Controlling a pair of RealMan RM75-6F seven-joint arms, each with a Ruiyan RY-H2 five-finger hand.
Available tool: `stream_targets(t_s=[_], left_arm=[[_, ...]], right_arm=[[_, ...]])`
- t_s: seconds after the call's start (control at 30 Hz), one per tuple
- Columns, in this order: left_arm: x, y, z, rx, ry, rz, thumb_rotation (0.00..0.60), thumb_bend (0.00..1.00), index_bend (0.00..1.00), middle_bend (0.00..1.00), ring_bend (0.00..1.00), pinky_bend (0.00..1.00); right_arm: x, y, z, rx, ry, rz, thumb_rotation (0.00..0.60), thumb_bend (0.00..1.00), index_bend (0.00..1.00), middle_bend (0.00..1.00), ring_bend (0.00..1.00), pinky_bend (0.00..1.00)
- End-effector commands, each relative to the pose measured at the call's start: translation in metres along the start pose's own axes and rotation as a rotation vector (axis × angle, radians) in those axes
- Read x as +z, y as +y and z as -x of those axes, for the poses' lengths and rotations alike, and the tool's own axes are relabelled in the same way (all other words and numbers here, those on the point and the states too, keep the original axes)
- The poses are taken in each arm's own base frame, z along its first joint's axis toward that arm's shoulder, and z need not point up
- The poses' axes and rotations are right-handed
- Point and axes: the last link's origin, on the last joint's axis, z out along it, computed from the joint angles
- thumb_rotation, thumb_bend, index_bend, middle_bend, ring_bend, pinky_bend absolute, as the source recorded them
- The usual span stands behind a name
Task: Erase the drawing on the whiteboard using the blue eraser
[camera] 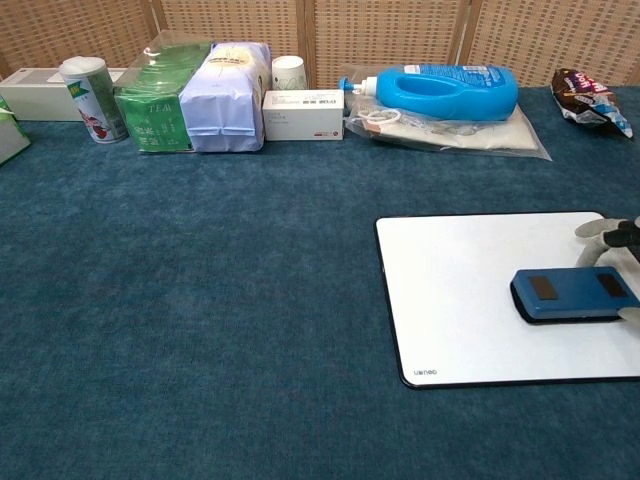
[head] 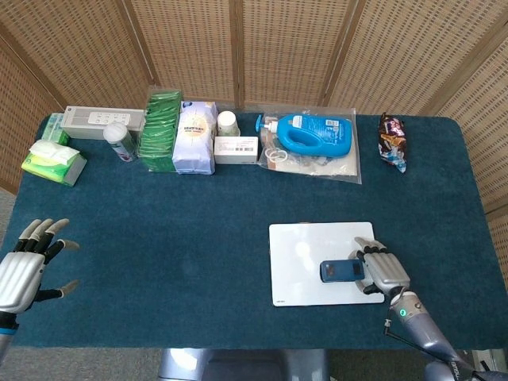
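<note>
The white whiteboard [head: 305, 254] [camera: 460, 290] lies flat on the blue cloth at the front right; its surface looks blank in both views. The blue eraser [head: 342, 271] [camera: 572, 294] lies flat on the board's right part. My right hand [head: 384, 270] [camera: 618, 240] grips the eraser at its right end, with only its fingertips showing in the chest view at the frame's right edge. My left hand [head: 26, 266] hovers at the front left corner, fingers spread, holding nothing.
Along the back stand a grey box [head: 103, 121], a can [head: 119, 141], green packets [head: 161, 128], a white bag [head: 195, 136], a small box [head: 236, 149], a blue detergent bottle [head: 313, 133] and a snack bag [head: 392, 140]. Tissues [head: 52, 161] lie at the back left.
</note>
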Motion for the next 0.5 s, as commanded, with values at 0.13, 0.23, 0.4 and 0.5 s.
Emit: stream_targets(t_s=[0.13,0.23,0.4,0.5], left_arm=[[-0.001,0.000,-0.001,-0.001,0.005,-0.002,0.600,0.17,0.35,0.12,0.07,0.00],[-0.001,0.000,0.000,-0.002,0.004,0.000,0.600,0.17,0.35,0.12,0.07,0.00],[0.000,0.000,0.001,-0.002,0.001,0.001,0.600,0.17,0.35,0.12,0.07,0.00],[0.001,0.000,0.001,-0.002,-0.002,0.001,0.600,0.17,0.35,0.12,0.07,0.00]], right_arm=[[-0.003,0.017,-0.013,0.000,0.050,0.039,0.600,0.38,0.61,0.03,0.00,0.00],[-0.006,0.014,-0.018,-0.001,0.064,0.028,0.600,0.38,0.61,0.03,0.00,0.00],[-0.010,0.001,-0.018,-0.006,0.054,-0.010,0.600,0.38,0.61,0.03,0.00,0.00],[-0.011,-0.009,-0.013,-0.010,0.038,-0.037,0.600,0.38,0.61,0.03,0.00,0.00]])
